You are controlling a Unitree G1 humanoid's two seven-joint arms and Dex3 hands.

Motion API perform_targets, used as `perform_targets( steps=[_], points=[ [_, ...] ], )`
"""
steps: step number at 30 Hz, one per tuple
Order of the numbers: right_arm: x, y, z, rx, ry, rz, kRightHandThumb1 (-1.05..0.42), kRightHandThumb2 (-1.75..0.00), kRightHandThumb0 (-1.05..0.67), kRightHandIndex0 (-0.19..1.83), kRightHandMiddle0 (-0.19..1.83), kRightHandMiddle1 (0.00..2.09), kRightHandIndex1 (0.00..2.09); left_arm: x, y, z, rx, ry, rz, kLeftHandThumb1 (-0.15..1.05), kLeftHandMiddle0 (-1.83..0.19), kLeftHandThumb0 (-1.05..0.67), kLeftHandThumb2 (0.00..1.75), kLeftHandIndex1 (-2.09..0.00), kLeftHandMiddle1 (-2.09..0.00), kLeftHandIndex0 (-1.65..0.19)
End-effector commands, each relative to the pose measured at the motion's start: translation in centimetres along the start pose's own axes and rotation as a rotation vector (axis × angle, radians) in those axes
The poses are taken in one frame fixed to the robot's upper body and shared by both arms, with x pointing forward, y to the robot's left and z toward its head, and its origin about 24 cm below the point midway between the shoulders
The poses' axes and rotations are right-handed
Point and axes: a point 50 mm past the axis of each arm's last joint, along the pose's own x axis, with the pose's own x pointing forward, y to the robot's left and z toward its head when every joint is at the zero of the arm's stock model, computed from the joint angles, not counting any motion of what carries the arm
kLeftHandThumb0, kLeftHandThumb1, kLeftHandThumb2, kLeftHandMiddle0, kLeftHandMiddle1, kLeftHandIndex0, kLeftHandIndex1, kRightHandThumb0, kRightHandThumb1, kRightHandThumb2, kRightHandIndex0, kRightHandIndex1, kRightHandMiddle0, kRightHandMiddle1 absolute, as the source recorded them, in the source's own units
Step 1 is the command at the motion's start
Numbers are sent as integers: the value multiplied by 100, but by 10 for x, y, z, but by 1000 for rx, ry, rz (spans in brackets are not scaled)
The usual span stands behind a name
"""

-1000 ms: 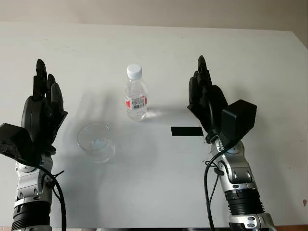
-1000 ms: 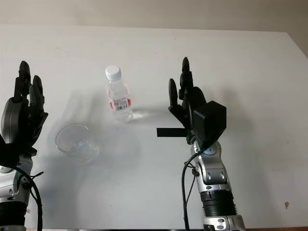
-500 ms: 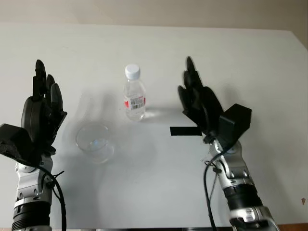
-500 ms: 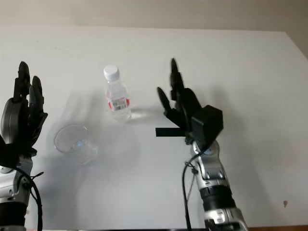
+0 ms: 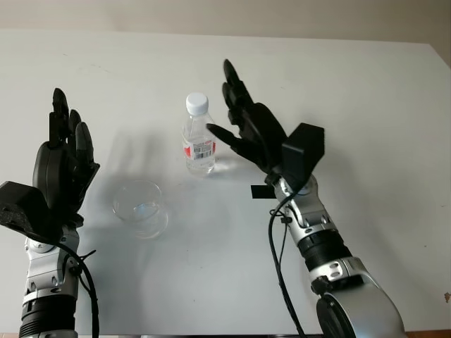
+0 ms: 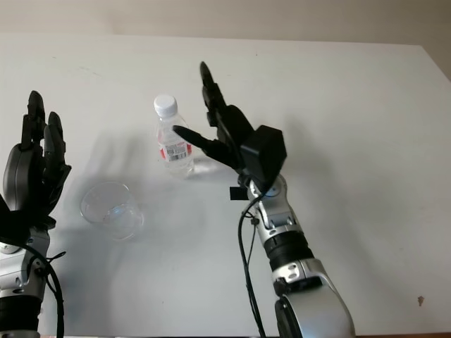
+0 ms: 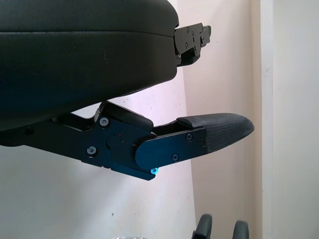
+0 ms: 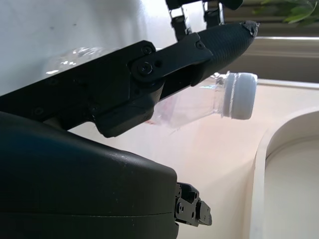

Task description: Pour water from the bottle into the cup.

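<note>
A clear water bottle (image 5: 199, 138) with a white cap and a red label stands upright at the middle of the white table. A clear plastic cup (image 5: 139, 205) stands in front of it, to the left. My right hand (image 5: 243, 127) is open just right of the bottle, its thumb reaching toward the label without closing on it. In the right wrist view the bottle (image 8: 209, 99) lies just beyond one finger (image 8: 199, 47). My left hand (image 5: 65, 151) is open and raised at the left, apart from the cup.
A strip of black tape (image 5: 262, 191) lies on the table (image 5: 366, 105) under my right wrist. A beige wall runs behind the table's far edge.
My right hand has swung left and forward from beside the tape to right next to the bottle. The left hand, the bottle and the cup have stayed put.
</note>
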Motion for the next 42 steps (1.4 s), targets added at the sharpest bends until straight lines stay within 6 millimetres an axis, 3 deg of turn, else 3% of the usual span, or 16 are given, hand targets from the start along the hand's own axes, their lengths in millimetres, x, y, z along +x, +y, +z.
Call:
perform_targets(
  steps=[1, 26, 33, 34, 35, 36, 38, 40, 42],
  points=[
    [7, 4, 4, 10, -9, 23, -95, -4, -105, -19, -19, 0, 0, -1, 0, 1, 1, -4, 0, 105, 19, -79, 65, 0, 0, 19],
    [20, 22, -16, -20, 151, 182, -93, -5, -104, -19, -19, 0, 0, -4, 1, -1, 6, 10, 0, 105, 19, -79, 63, 0, 0, 19],
    [19, 24, -20, 58, 160, 213, -87, -4, -87, -19, -18, 0, 0, -4, 0, -1, -5, 8, -6, 105, 19, -78, 63, 0, 0, 19],
    [19, 24, -20, 67, 160, 216, -85, -3, -78, -10, -8, 11, 6, -4, 0, -1, -4, 7, -7, 105, 19, -78, 63, 0, 0, 19],
    [19, 24, -21, 71, 163, 217, -83, -5, -71, -3, -15, 55, 16, -4, 0, -2, -4, 6, -8, 105, 19, -78, 63, 0, 0, 19],
    [19, 24, -21, 78, 164, 218, -82, -5, -65, -5, -17, 88, 42, -4, 0, -2, -5, 6, -8, 105, 19, -78, 63, 0, 0, 19],
    [18, 24, -22, 84, 161, 222, -81, -5, -47, -11, -17, 167, 144, -4, 0, -2, -5, 6, -6, 105, 19, -78, 63, 0, 0, 19],
    [17, 25, -22, 94, 148, 236, -84, -6, -40, 4, 1, 195, 187, -4, 0, -2, -6, 7, -7, 105, 19, -79, 63, 0, 0, 19],
    [17, 25, -22, 95, 137, 254, -87, -7, -36, 23, 22, 207, 205, -4, -1, -2, -3, 9, -7, 105, 19, -79, 63, 0, 0, 19]
  ],
)
